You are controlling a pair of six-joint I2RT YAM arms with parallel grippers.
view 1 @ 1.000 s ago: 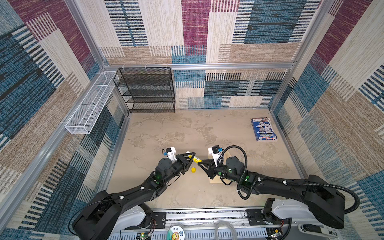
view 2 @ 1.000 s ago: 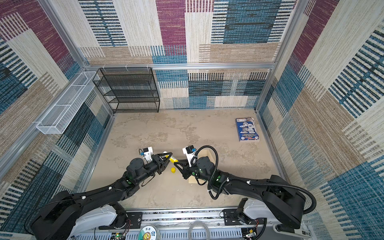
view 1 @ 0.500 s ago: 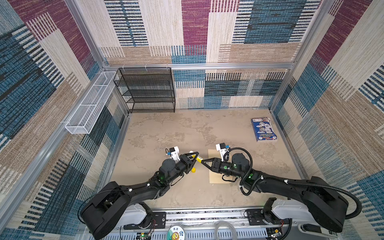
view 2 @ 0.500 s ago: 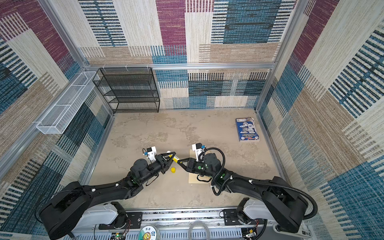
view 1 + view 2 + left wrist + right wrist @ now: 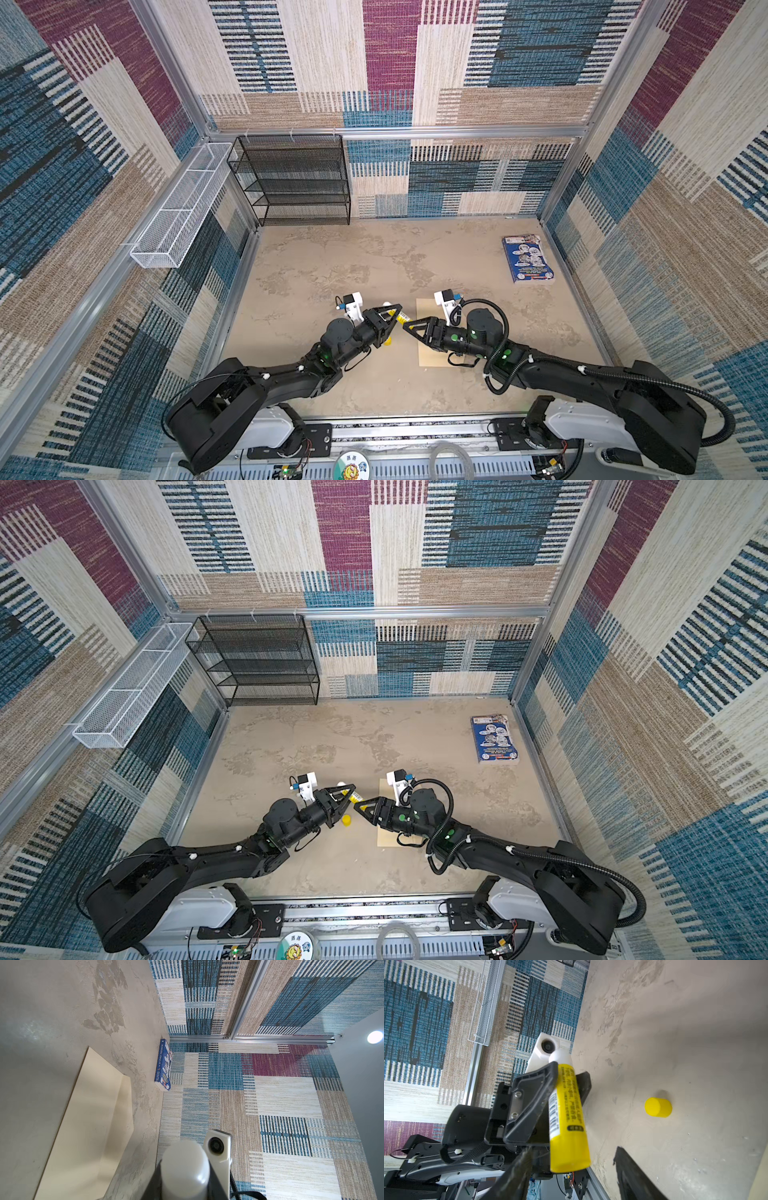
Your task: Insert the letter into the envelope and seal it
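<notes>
The mottled beige surface [image 5: 374,257] is enclosed by patterned fabric panels. A black wire-mesh shelf rack [image 5: 295,180] is set in its far left corner, and a long white wire basket [image 5: 178,212] is hung on the left wall above the left edge.

The flat tan kraft-paper envelope [image 5: 428,308] is laid near the front edge, right of the middle, and is partly covered by the right arm's wrist. In the left wrist view the envelope [image 5: 87,1118] is shown with its flap [image 5: 124,1109] folded open and flat on the surface; what lies inside cannot be told.

A glossy blue printed booklet [image 5: 528,259] is placed just beside the right edge, toward the far right corner, well apart from both arms.

The left gripper [image 5: 395,322] is clamped around a yellow glue stick with a white tip [image 5: 566,1118], which is held above the surface. The right gripper [image 5: 409,326] is spread wide, its fingers [image 5: 633,1178] set either side of the stick's yellow end, just beside the envelope's left edge.

A small yellow cylindrical cap [image 5: 658,1107] is left on the surface near the left gripper. Bare surface is seen from the grippers to the far edge.
</notes>
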